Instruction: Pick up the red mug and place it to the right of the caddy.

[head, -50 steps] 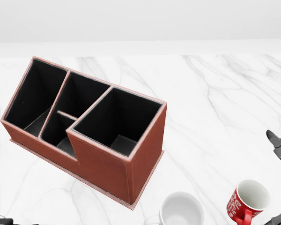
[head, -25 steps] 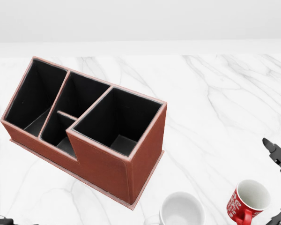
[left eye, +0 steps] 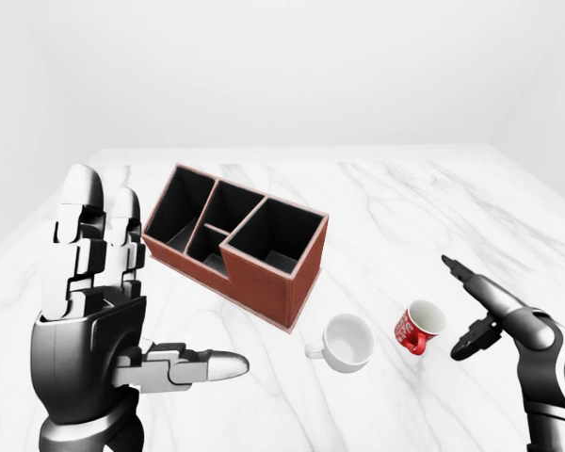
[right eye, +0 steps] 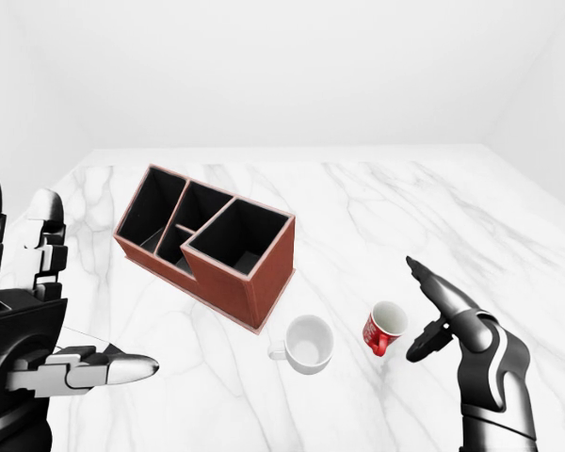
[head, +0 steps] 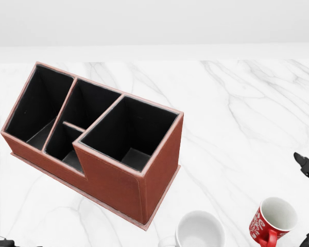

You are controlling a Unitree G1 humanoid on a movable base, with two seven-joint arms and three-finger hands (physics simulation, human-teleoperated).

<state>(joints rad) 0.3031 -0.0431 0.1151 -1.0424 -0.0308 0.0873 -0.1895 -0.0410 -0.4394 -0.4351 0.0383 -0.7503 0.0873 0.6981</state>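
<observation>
Red mug and caddy on the marble worktop

The red mug [left eye: 418,326], white inside with white lettering on its wall, stood upright with its mouth turned up in the left-eye view, well apart from the caddy [left eye: 237,243]. The caddy, a brown box with black-lined open compartments, stood upright and skewed, up and to the left of the mug.
</observation>
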